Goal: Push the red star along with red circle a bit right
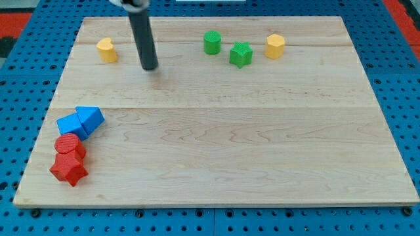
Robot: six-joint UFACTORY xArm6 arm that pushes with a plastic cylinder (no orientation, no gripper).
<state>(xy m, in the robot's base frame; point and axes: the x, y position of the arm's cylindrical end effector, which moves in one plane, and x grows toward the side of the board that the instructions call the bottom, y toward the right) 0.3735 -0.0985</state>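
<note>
Red star (68, 170) and red circle (69, 145) touching — near board (230, 164) left edge.

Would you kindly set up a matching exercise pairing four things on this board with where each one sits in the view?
Column one:
1. red star
2. my tip
3. green star
4. yellow hexagonal block

Column two:
A. rightmost of the top-row blocks
B. bottom-left corner, touching the red circle
C. top left, right of the yellow block, touching no block
D. between the green cylinder and the yellow hexagonal block

Pairs: 1-B, 2-C, 3-D, 4-A
</note>
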